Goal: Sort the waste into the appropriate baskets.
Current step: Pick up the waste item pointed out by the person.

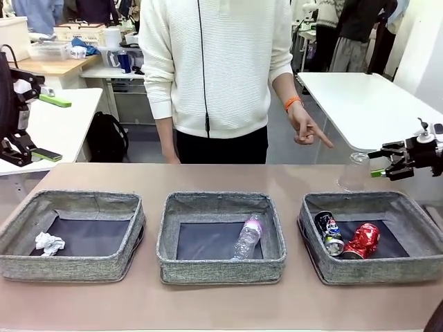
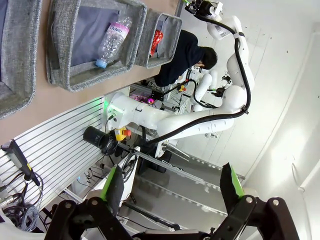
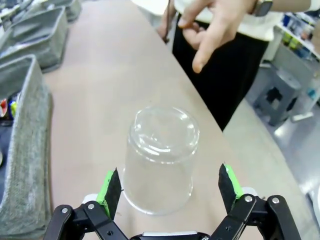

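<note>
Front view: a long brown counter (image 1: 208, 311) runs across the picture, and a person in a white jumper (image 1: 214, 62) stands behind it, one hand (image 1: 304, 128) pointing down to the counter's right end. Three grey woven baskets sit in a row on the counter. The left basket (image 1: 73, 266) holds a crumpled white paper ball (image 1: 48, 243) in its near left corner. The middle basket (image 1: 221, 266) holds a clear plastic bottle with a pink label (image 1: 247, 238), lying on its side. The right basket (image 1: 370, 270) holds a dark printed can (image 1: 329, 232) and a crushed red can (image 1: 363, 240), lying side by side. Behind the right basket a clear plastic cup (image 1: 353, 171) stands upside down on the counter, near the far edge. The right gripper (image 1: 381, 163) hovers just beside it, jaws wide and holding nothing; in the right wrist view the cup (image 3: 159, 157) sits between the open green-padded fingers (image 3: 112, 192), not touching either. The left gripper (image 1: 46, 127) is raised at the far left, away from the baskets, its jaws wide and empty, as the left wrist view (image 2: 172, 189) also shows
</note>
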Robot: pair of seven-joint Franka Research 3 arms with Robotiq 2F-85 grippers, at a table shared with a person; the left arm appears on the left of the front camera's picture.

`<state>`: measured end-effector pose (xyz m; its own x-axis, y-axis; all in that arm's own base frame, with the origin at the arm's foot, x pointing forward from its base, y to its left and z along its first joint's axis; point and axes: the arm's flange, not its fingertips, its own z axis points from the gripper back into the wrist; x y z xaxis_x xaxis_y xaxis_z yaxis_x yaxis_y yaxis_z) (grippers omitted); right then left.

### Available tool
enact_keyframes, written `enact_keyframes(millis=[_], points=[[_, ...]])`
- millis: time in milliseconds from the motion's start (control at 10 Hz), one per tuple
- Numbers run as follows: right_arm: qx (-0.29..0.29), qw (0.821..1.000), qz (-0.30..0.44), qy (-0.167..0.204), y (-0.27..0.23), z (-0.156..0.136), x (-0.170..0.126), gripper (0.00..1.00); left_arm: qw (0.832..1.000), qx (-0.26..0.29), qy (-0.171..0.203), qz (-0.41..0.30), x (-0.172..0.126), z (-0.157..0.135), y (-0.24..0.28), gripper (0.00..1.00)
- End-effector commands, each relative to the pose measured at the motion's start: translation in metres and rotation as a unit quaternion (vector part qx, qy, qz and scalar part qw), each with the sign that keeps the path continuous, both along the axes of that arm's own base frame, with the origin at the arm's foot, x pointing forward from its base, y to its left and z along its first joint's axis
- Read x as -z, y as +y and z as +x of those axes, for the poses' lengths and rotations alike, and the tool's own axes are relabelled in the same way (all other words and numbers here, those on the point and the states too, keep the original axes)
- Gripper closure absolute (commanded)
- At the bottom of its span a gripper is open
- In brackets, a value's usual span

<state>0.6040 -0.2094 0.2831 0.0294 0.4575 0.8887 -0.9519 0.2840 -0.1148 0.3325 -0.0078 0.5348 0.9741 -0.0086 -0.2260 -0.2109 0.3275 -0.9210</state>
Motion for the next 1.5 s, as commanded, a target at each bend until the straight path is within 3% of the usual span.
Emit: enact_keyframes(millis=[0, 1000, 1100, 1200, 1300, 1400], points=[[0.015, 1.0, 0.011, 0.001, 0.016, 0.006, 0.007, 0.0, 1.0, 0.007, -0.01, -0.007, -0.001, -0.002, 0.002, 0.0], [-0.011, 0.997, 0.029, 0.068, 0.045, 0.012, 0.018, 0.0, 1.0, 0.007, -0.01, -0.007, -0.001, -0.002, 0.002, 0.0], [-0.005, 0.997, 0.026, 0.073, 0.046, 0.013, 0.019, 0.2, 1.0, 0.007, -0.01, -0.007, -0.001, -0.002, 0.002, 0.0], [-0.006, 0.997, 0.023, 0.076, 0.045, 0.013, 0.019, 0.2, 1.0, 0.007, -0.01, -0.007, -0.001, -0.002, 0.002, 0.0], [-0.006, 0.997, 0.023, 0.078, 0.044, 0.014, 0.018, 0.4, 1.0, 0.007, -0.01, -0.007, -0.001, -0.002, 0.002, 0.0], [-0.006, 0.997, 0.022, 0.08, 0.043, 0.015, 0.017, 0.22, 1.0, 0.007, -0.01, -0.007, -0.001, -0.002, 0.002, 0.0]])
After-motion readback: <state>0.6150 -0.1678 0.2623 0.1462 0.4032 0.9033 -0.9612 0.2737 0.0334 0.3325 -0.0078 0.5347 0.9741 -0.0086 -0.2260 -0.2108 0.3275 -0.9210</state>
